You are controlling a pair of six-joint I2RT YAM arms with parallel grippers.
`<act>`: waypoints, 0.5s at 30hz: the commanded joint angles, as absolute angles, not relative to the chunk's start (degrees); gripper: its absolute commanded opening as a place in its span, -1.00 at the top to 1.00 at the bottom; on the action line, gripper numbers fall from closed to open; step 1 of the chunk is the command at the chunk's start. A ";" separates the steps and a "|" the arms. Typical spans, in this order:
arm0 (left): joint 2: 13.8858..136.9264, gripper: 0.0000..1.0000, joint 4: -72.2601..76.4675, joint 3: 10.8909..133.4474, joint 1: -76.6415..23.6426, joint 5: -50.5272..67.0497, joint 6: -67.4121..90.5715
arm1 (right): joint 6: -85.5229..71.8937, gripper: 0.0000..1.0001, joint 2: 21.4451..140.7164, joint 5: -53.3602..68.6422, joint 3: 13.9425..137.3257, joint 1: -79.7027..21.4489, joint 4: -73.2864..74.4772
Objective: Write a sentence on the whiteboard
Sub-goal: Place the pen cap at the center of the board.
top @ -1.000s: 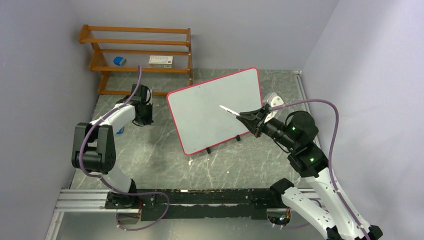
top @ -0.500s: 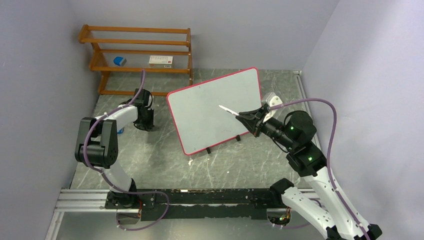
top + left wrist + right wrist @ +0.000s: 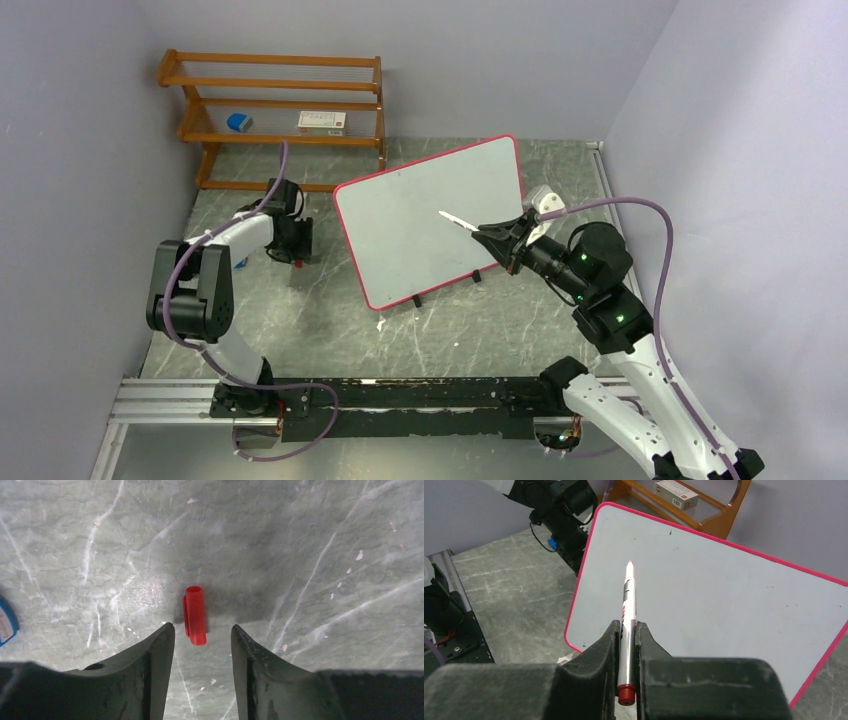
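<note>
Left hand [image 3: 202, 626] now wider, red cap [image 3: 195, 614] below

The top camera sits high up behind both arms and looks down on the whole table [image 3: 450, 330] from far away. The left wrist camera looks straight down past the left gripper [image 3: 202, 630], very close to the table and a red cap [image 3: 195, 615]. The right wrist camera looks forward past the right gripper [image 3: 627, 627], near the whiteboard [image 3: 724, 590]. It and the top camera both see the whiteboard, the wooden rack [image 3: 730, 515] and the left arm [image 3: 240, 230].
</note>
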State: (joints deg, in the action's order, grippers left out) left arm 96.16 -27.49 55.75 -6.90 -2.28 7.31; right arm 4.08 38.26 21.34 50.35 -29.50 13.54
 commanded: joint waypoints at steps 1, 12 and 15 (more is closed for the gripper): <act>91.14 -0.32 -28.20 56.67 -6.42 -1.90 7.91 | 4.26 1.00 38.42 21.01 51.43 -29.10 13.74; 76.98 -0.98 -24.08 56.03 -6.14 0.79 10.17 | 2.78 1.00 39.35 22.37 52.00 -29.09 14.29; 73.80 -0.98 -22.39 56.37 -4.70 2.94 11.87 | 2.66 1.00 39.58 22.56 52.50 -29.11 14.58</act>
